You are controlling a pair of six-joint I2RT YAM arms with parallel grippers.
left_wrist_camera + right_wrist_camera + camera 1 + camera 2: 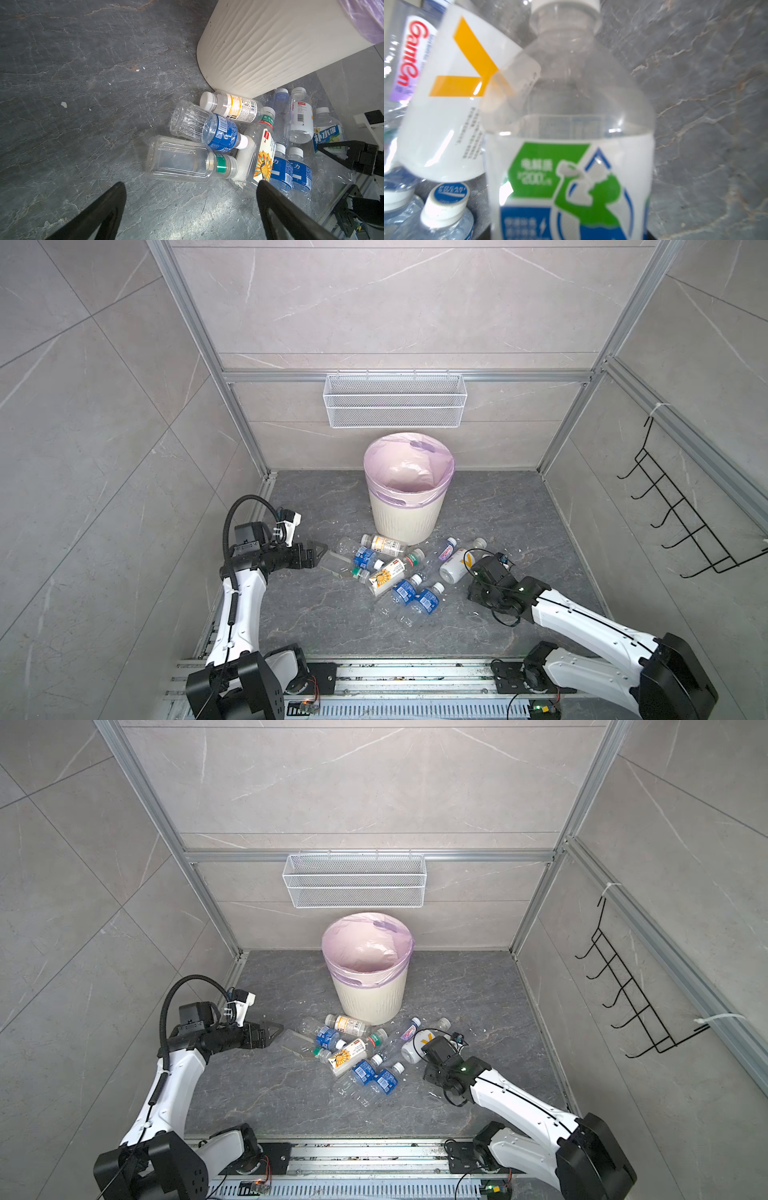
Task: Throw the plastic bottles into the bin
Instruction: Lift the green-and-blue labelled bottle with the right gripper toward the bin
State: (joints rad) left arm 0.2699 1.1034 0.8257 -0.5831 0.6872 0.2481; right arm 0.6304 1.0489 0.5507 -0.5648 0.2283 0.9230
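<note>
The bin (405,522) stands upright on the dark marbled floor (511,510), at 12 o'clock of the scene in both top views; its pale pink liner folds over the rim, and nothing shows inside but the bag. The plastic bottles (395,572) lie on their sides in a loose heap at the bin's 6 o'clock; the farthest ones touch its foot.

The left gripper (324,551) sits at the heap's 9 o'clock with its jaws wide apart and nothing between them; in the left wrist view the two black fingers (116,199) frame a clear bottle with a green neck band (178,160), which lies just ahead of the tips and apart from them.

The right gripper (478,563) is at the heap's 3 o'clock; its jaws look closed against the sides of a clear bottle with a green, blue and white label (569,145), though only dark slivers of them show at the label's lower edges. That bottle's white cap points away from the wrist; a white bottle with a yellow mark (452,104) leans against its shoulder.

In the middle of the heap lies a sunflower-label bottle (388,572); two blue-label bottles (415,596) lie side by side at its 5 o'clock.
</note>
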